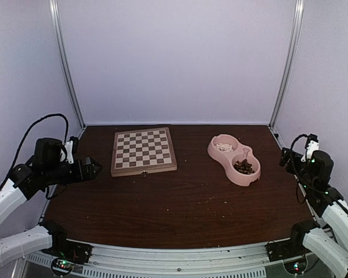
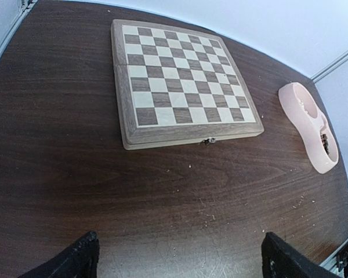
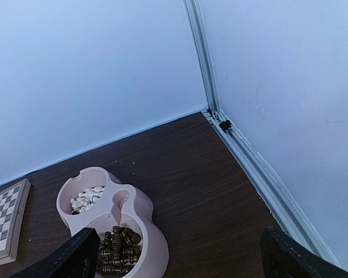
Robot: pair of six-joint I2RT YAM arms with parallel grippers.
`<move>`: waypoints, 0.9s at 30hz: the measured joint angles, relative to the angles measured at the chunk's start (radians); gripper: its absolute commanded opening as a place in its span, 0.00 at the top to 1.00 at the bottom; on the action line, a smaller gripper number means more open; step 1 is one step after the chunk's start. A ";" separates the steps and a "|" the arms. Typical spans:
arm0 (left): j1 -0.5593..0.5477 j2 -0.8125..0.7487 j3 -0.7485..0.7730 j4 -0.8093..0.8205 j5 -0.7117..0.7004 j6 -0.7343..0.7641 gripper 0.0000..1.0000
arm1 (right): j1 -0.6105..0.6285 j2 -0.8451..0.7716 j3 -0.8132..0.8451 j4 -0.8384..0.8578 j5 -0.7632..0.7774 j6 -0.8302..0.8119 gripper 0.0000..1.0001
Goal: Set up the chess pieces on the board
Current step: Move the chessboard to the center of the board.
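Observation:
The board (image 1: 144,150) lies bare at the back left of the table, its cream and brown checks also plain in the left wrist view (image 2: 182,78). Several dark chess pieces (image 3: 117,250) are heaped in the near well of a pink double bowl (image 1: 250,176); cream-white ones (image 3: 86,198) fill its far well. My left gripper (image 1: 95,168) hangs open at the table's left edge, left of the board, nothing between its fingers (image 2: 75,260). My right gripper (image 1: 285,157) is open at the right edge, just right of the bowl, with one finger (image 3: 75,255) over the bowl's near rim in its wrist view.
White enclosure walls and metal corner posts (image 1: 66,66) ring the table. A metal rail (image 3: 261,174) runs along the right edge. Small pale crumbs (image 1: 207,201) dot the dark wood between the board and the front rail.

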 measured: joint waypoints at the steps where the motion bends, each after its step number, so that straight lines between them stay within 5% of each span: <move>1: 0.000 0.000 0.000 -0.006 0.000 0.002 0.02 | 0.000 0.000 0.008 -0.013 0.001 -0.001 0.00; 17: 0.000 0.051 0.000 -0.006 0.027 -0.007 0.02 | 0.000 0.175 0.197 -0.267 0.014 0.032 0.00; 27: 0.001 0.215 0.055 -0.012 0.027 -0.032 0.02 | 0.000 0.425 0.384 -0.384 -0.198 0.109 0.00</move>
